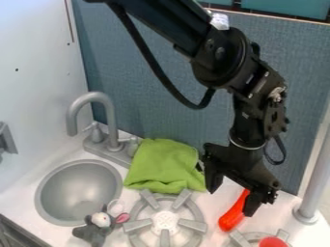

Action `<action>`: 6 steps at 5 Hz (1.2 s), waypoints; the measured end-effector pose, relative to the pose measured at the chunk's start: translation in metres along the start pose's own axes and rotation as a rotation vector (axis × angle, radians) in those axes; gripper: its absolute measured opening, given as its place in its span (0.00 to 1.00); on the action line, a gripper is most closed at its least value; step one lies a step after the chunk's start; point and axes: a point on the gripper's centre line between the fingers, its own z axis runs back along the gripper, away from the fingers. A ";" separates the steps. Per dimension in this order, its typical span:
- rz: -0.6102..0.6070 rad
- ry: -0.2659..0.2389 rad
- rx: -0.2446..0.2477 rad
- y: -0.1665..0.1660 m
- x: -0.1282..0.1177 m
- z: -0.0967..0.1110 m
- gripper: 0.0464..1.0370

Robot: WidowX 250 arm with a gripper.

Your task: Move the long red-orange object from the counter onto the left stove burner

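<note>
Down in the lower right of the frame, the black gripper (230,202) hangs just above the white table (280,221), its jaws spread well apart, one toward the middle of the frame and one nearer the right edge. Between them, closer to the right-hand one, lies a long orange-red object (231,217), slanting from its thick, rounded lower end up to a thinner upper end, which the right-hand jaw partly hides. Whether that jaw touches it, I cannot tell.

Just left of the gripper, near the centre, a crumpled green cloth (164,164) lies behind a grey burner (137,226). Part of a second burner (240,239) shows at the bottom edge, right of the first, with a round red thing (272,242) at it. A grey plush animal (94,231) with a pink ear sits at the lower left, between the burner and the round grey sink (42,185). Behind the sink stands a curved grey faucet (109,113), and a grey post (316,181) rises at the right edge.
</note>
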 end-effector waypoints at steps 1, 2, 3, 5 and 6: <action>0.000 0.032 0.006 0.000 -0.004 -0.011 0.97; -0.003 0.024 0.004 0.002 0.009 -0.025 0.97; 0.028 0.008 0.001 0.013 0.026 -0.039 0.97; 0.036 0.041 -0.010 0.015 0.052 -0.081 0.96; 0.036 0.072 -0.016 0.011 0.065 -0.102 0.97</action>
